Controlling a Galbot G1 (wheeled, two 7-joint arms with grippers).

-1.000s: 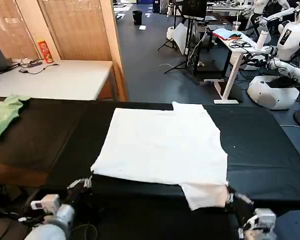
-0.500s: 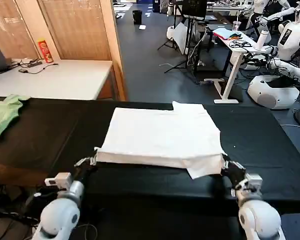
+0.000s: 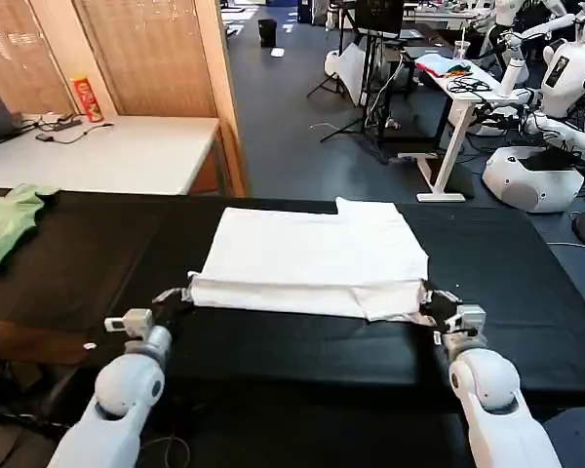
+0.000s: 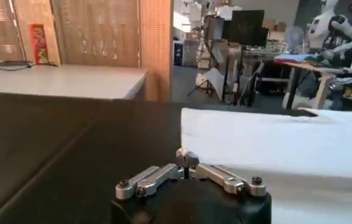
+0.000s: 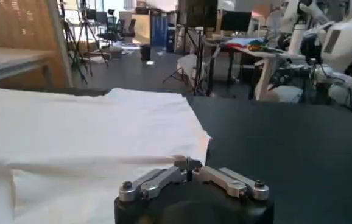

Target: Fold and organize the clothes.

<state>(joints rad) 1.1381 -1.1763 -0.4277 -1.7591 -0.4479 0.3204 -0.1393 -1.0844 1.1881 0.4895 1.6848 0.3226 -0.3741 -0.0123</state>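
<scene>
The white T-shirt (image 3: 312, 261) lies print-side hidden in the middle of the black bench (image 3: 526, 292), its long axis running left to right, with its near edge lifted and doubled over toward the far side. That raised edge spans the two arms: the left gripper (image 3: 175, 297) is clamped on the near-left corner and the right gripper (image 3: 431, 300) is clamped on the near-right corner, so each is equally close to its own end. The rest of the cloth stretches away from both grippers toward the far edge, flat and smooth, a short sleeve poking out at the far right. A light green garment (image 3: 8, 222) sits well apart at the far left.
</scene>
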